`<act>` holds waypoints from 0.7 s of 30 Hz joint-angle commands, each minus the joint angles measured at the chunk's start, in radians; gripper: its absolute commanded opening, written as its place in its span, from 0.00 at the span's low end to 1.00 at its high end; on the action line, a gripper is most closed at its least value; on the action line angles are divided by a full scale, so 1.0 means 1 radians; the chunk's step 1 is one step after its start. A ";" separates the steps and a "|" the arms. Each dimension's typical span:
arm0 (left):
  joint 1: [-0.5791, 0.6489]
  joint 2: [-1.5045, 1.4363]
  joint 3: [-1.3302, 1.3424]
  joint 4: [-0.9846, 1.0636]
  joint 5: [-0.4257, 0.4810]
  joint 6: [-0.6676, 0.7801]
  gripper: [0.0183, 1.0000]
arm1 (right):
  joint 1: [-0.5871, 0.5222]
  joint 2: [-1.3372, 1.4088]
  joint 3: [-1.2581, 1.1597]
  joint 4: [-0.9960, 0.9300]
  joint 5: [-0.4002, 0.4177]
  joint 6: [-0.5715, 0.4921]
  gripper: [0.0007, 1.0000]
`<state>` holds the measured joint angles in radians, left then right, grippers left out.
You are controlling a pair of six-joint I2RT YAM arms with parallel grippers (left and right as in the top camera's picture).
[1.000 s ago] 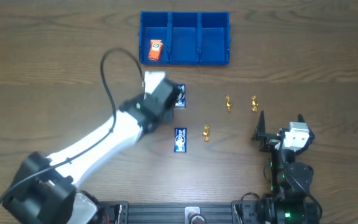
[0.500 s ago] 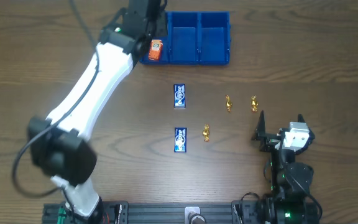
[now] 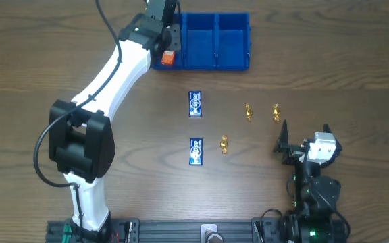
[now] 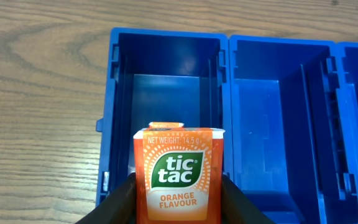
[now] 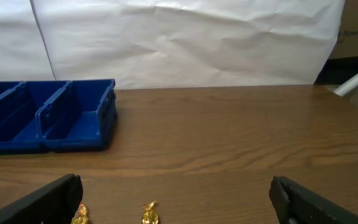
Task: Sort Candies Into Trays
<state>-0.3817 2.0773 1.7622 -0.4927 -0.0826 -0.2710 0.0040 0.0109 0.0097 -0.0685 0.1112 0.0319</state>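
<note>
The left claw (image 4: pixel 178 208) is closed on an orange mint box (image 4: pixel 179 177), which is held upright over the left compartment of the blue three-bin tray (image 3: pixel 208 67). The tray is set at 12 o'clock on the counter (image 3: pixel 356 81). The right claw (image 3: pixel 302 140) is spread wide and empty at 4 o'clock. Two blue candy packets (image 3: pixel 195 104) (image 3: pixel 196 151) are seen mid-counter, with three gold-wrapped candies (image 3: pixel 248 111) (image 3: pixel 275 112) (image 3: pixel 224 144) scattered at 3 o'clock of them.

Left hand (image 4: pixel 179 208) swung up to the tray (image 3: pixel 231 65), gripping orange box (image 4: pixel 179 177).
</note>
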 commanded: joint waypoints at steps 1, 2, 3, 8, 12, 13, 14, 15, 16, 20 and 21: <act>0.003 -0.003 0.015 -0.012 0.006 0.018 0.63 | -0.005 -0.006 -0.002 -0.005 0.002 -0.014 1.00; 0.003 -0.007 0.015 -0.014 0.009 0.018 0.70 | -0.005 -0.006 -0.002 -0.005 0.002 -0.014 1.00; 0.003 -0.013 0.015 -0.020 0.013 0.018 0.75 | -0.005 -0.006 -0.002 -0.005 0.002 -0.014 1.00; 0.011 -0.194 -0.044 -0.023 -0.002 0.011 0.85 | -0.005 -0.006 -0.002 -0.005 0.002 -0.014 1.00; 0.040 -0.520 -0.249 0.100 -0.032 0.015 0.86 | -0.005 -0.006 -0.002 -0.005 0.002 -0.014 1.00; 0.053 -0.620 -0.322 0.144 -0.032 0.029 0.87 | -0.005 -0.006 -0.002 -0.005 0.002 -0.014 1.00; 0.066 -0.698 -0.379 0.175 -0.031 0.038 0.88 | -0.005 -0.006 -0.002 -0.005 0.002 -0.014 1.00; 0.080 -0.776 -0.437 0.204 -0.031 0.050 0.89 | -0.005 -0.006 -0.002 -0.005 0.002 -0.014 1.00; 0.100 -0.874 -0.512 0.239 -0.028 0.072 0.92 | -0.005 -0.006 -0.002 -0.005 0.002 -0.014 1.00; 0.192 -1.188 -0.769 0.367 -0.013 0.166 0.98 | -0.005 -0.006 -0.002 -0.005 0.002 -0.014 1.00; 0.216 -1.253 -0.828 0.393 -0.004 0.178 1.00 | -0.005 -0.006 -0.002 -0.005 0.002 -0.014 1.00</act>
<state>-0.2409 1.0035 1.1656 -0.1490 -0.1009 -0.1928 0.0040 0.0109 0.0097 -0.0689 0.1108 0.0322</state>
